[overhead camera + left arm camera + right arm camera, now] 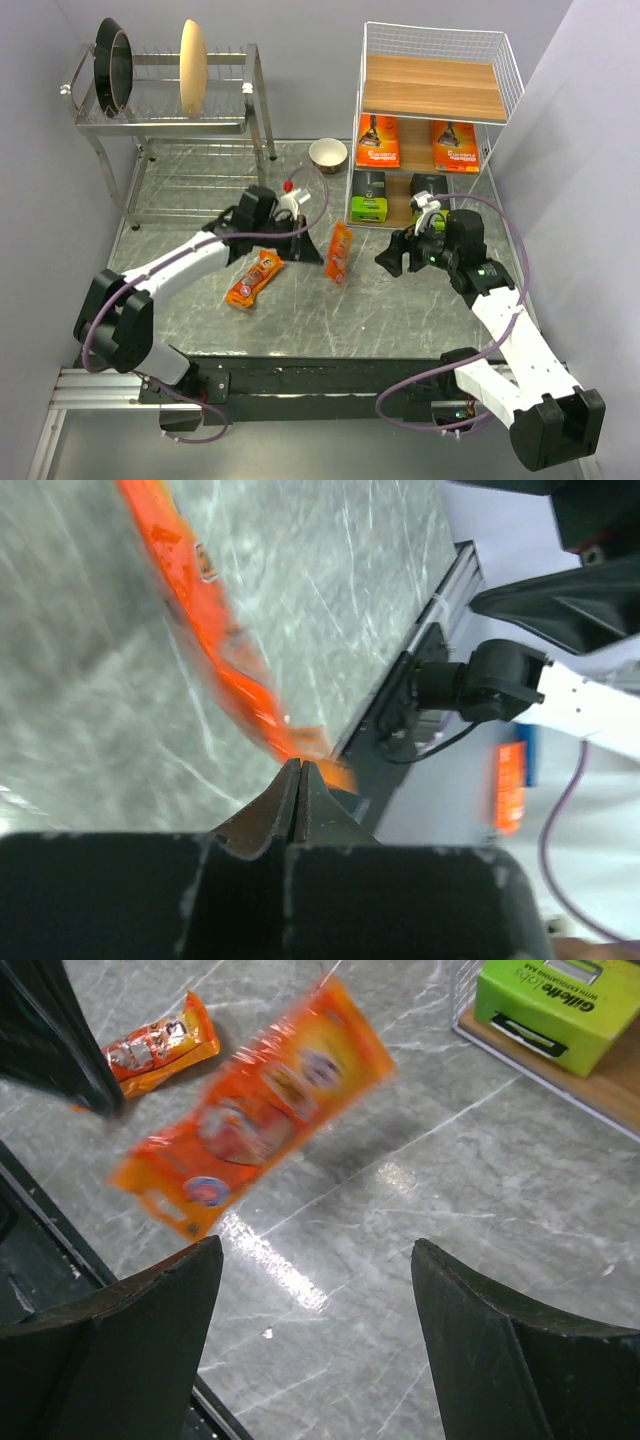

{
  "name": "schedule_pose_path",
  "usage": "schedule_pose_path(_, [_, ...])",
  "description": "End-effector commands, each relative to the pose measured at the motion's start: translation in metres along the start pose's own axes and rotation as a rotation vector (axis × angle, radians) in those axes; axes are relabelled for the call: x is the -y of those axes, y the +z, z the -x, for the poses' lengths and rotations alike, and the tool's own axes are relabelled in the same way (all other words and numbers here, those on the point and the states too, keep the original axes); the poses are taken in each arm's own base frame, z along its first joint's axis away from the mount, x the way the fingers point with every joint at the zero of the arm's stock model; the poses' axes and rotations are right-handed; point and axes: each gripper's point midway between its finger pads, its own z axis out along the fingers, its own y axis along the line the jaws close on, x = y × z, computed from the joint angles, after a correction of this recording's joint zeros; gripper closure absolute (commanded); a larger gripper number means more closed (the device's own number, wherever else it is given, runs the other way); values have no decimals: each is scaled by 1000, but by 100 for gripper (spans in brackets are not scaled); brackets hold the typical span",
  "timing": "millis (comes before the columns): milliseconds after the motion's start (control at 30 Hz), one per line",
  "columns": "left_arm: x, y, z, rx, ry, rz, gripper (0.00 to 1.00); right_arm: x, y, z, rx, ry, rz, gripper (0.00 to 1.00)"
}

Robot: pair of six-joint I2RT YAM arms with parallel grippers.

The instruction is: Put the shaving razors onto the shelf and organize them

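My left gripper (pixel 316 253) (pixel 300 766) is shut on the end of a narrow orange blister pack (pixel 340 252) (pixel 210 630) (pixel 260 1105), which hangs tilted and blurred above the table. A second narrow orange blister pack (pixel 254 277) (pixel 160 1045) lies flat on the table to its left. The shelf (pixel 436 88) at the back right holds two flat orange cards (pixel 380 140) on its middle board. Two grey boxes with lime-green ends (pixel 369 197) (pixel 545 1005) stand on its bottom board. My right gripper (pixel 396 256) (pixel 315 1250) hovers open in front of the shelf, nothing between its fingers.
A steel dish rack (pixel 170 120) with plates stands at the back left. A small bowl (pixel 328 153) sits between it and the shelf. A small white object with a red cap (pixel 288 192) is mounted on my left wrist. The table's dark front rail (pixel 60 1260) is near the bases of my arms.
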Motion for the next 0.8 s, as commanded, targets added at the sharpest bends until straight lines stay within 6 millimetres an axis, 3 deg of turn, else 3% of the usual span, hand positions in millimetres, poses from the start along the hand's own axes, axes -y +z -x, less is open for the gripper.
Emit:
schedule_pose_path(0, [3, -28, 12, -38, 213, 2, 99, 5, -8, 33, 99, -65, -45, 17])
schedule_pose_path(100, [36, -42, 39, 17, 340, -79, 99, 10, -11, 36, 112, -70, -71, 17])
schedule_pose_path(200, [45, -44, 50, 9, 390, -87, 99, 26, -12, 31, 97, -70, -144, 17])
schedule_pose_path(233, [38, -42, 51, 5, 380, -51, 73, 29, -12, 29, 92, -59, -158, 17])
schedule_pose_path(267, [25, -36, 45, -15, 344, -12, 60, 32, -12, 27, 86, -54, -166, 17])
schedule_pose_path(333, [5, -29, 42, 1, 322, 64, 40, 32, -11, 25, 74, -35, -165, 17])
schedule_pose_path(367, [-9, -22, 34, 8, 325, 96, 35, 30, -11, 25, 72, -23, -157, 17])
schedule_pose_path(433, [-22, -10, 25, 4, 341, 126, 29, 24, -10, 26, 69, 3, -125, 18])
schedule_pose_path(533, [-59, 10, 18, -76, 358, 177, 28, 20, -12, 23, 65, 6, -112, 18])
schedule_pose_path(567, [-71, 21, 25, -107, 361, 185, 28, 21, -12, 22, 61, 5, -115, 18])
schedule_pose_path(767, [-113, 36, 44, -168, 417, 228, 27, 23, -19, 14, 55, 26, -125, 18])
